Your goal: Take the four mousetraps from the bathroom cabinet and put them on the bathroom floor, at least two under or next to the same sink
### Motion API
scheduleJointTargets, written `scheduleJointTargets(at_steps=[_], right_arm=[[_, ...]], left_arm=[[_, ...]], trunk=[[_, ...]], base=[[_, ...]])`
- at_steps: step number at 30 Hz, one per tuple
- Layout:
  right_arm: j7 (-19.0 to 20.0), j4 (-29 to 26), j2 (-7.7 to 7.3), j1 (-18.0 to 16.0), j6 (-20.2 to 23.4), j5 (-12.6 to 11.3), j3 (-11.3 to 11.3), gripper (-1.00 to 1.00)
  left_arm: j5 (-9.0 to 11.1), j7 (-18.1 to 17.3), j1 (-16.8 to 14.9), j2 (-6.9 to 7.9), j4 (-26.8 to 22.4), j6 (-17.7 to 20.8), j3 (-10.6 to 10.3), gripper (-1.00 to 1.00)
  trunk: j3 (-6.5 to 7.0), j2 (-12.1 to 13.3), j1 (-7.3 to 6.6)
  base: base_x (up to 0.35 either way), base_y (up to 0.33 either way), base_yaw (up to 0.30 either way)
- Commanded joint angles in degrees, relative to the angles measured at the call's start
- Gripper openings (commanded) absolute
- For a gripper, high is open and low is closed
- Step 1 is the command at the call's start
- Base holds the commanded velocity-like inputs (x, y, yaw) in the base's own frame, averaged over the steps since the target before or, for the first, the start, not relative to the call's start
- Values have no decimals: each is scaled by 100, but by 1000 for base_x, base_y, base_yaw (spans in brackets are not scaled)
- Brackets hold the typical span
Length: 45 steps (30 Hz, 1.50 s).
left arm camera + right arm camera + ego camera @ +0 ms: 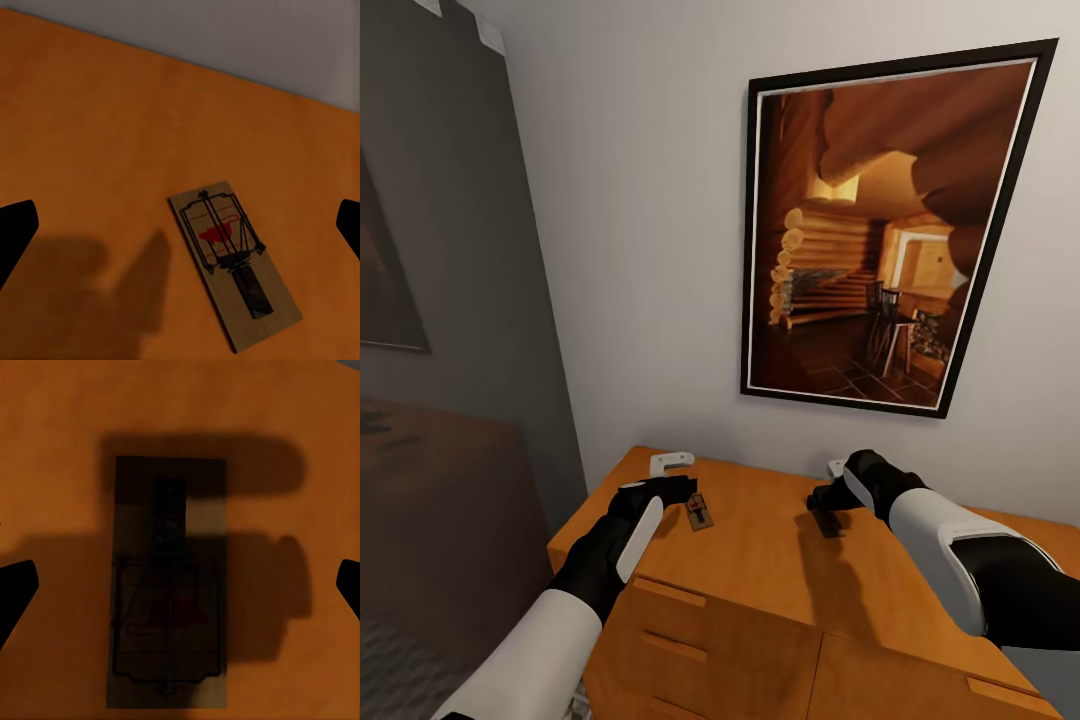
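Note:
The cabinet (760, 560) is orange-brown with a flat top and drawer fronts, standing against the white wall. Two mousetraps lie flat on its top. One mousetrap (699, 514) is just beyond the tips of my left gripper (678, 492); in the left wrist view this mousetrap (234, 262) lies at an angle between the wide-apart fingers (15, 232) of the open left gripper (180, 232). The other mousetrap (827, 523) sits in shadow right below my right gripper (825, 503). In the right wrist view that mousetrap (169, 585) lies centred under the open right gripper (180, 585), untouched.
Two small white fittings (670, 462) (838, 466) are brackets on my grippers. A large framed cabin picture (890, 230) hangs above. A dark grey wall (450, 250) and a dark brown surface (440, 500) close off the left side.

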Motion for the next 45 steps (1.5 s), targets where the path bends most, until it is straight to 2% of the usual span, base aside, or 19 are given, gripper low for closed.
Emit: scheduleJointTargets(at_steps=[1, 10, 31, 45], right_arm=[[51, -11, -4, -3, 26, 34, 46, 100], [51, -12, -5, -3, 26, 39, 46, 100], [53, -4, -5, -3, 26, 27, 46, 100], [51, 31, 6, -3, 26, 30, 46, 100]], left_arm=[[61, 53, -5, 2, -7, 16, -13, 100], [61, 53, -7, 2, -7, 8, -13, 100], [56, 53, -3, -3, -7, -1, -15, 100], [60, 53, -3, -7, -7, -1, -20, 100]], trunk=[[-9, -6, 1], [-9, -6, 1], [-386, -849, 462], [-386, -849, 462]], base=[[0, 0, 0], [0, 0, 0], [0, 0, 0], [0, 0, 0]])
